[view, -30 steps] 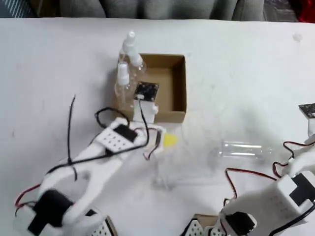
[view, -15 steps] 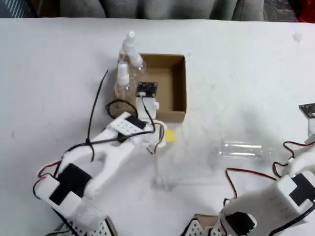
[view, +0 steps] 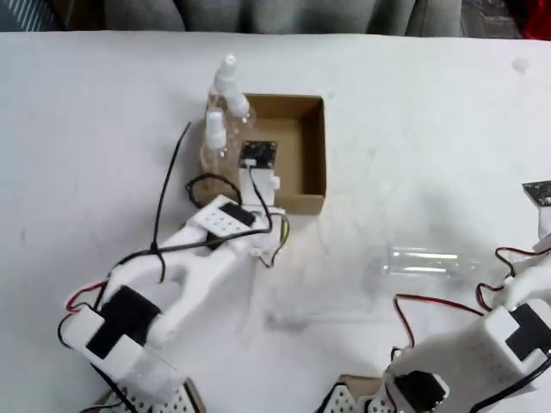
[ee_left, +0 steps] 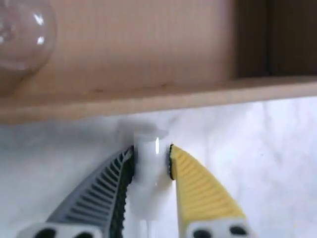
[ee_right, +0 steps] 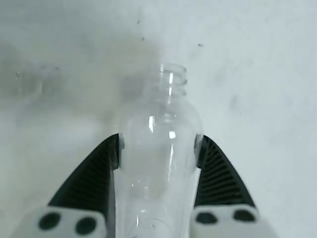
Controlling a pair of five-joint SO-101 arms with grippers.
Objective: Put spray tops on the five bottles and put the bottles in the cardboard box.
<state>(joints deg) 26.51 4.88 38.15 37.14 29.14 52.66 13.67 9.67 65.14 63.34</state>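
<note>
**A:** Where's everything? I make out the cardboard box (view: 325,146) mid-table on the far side, with three capped bottles (view: 217,138) at its left wall.

**B:** Yep. The uncapped bottle (view: 426,261) is lying on the table right of the box, neck pointing left, and my right gripper (ee_right: 157,141) is lined up with its body. My left gripper (ee_left: 150,151) is clamped on a spray top (ee_left: 146,171) just near of the box's near wall.

**A:** Tips?

**B:** I'd tilt the neck up, bring the top square over the opening and go slow. Clear plastic probably slips, so grip firm.
</note>
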